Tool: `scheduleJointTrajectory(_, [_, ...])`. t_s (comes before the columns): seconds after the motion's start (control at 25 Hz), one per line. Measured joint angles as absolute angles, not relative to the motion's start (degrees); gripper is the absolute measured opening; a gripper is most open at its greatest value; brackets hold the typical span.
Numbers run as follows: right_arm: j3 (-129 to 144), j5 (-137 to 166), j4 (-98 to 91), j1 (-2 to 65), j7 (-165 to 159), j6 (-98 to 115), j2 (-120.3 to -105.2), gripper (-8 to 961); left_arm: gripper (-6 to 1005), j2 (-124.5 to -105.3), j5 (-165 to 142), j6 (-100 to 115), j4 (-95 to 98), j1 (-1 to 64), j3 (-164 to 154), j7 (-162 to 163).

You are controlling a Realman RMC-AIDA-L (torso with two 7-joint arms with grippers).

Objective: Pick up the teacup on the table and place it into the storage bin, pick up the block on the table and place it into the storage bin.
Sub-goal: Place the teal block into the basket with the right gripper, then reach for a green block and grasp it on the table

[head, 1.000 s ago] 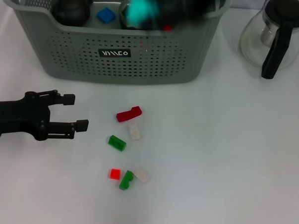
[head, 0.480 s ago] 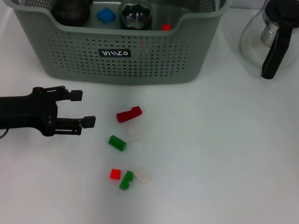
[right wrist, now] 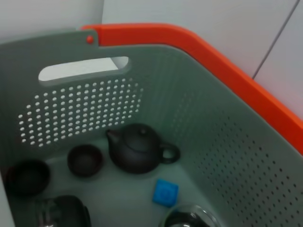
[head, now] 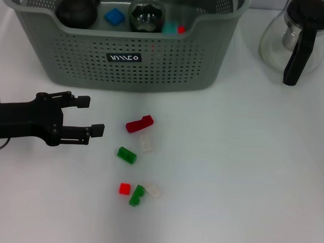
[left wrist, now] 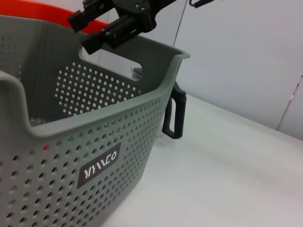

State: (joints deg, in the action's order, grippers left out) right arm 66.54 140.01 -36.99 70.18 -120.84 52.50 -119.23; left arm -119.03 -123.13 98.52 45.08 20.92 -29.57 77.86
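Six blocks (head: 140,124) left loose near the storage bin (head: 127,58), cups and blue block (head: 115,16) already inside, left gripper (head: 93,116) spread empty beside them.

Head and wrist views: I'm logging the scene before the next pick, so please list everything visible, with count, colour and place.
storage bin: one, grey-green, perforated, far side of the table.
dark teapot: one, inside the bin.
small dark cups: two, inside the bin beside the teapot.
blue block: one, inside the bin.
teal block: one, inside the bin by a small red block.
glass teapot: one, clear with a black handle, right of the bin.
loose blocks: six, two red, two green, two white, on the table before the bin.
table: one, white.
left gripper: fingers open, left of the loose blocks.
right gripper: above the bin.
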Motion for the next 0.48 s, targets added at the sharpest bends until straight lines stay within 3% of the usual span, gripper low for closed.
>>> scheduleJointTrajectory(0.08, [66.70,140.13,-39.46,68.87,-120.93,52.86,-119.47,656,869,-119.07,-123.13,98.52,45.08,20.92,-29.52,78.06])
scheduleJointTrajectory(0.28, [66.69,138.59,-52.71,63.83,-121.05,58.57,-120.23,860,869,-118.91,-123.05,98.90,45.09,20.92,-29.52,78.38])
scheduleJointTrajectory(0.48, [65.92,127.34,-69.49,55.32,-120.66,71.45,-119.63,898,869,-118.70,-122.99,99.23,45.45,21.08,-29.58,79.09])
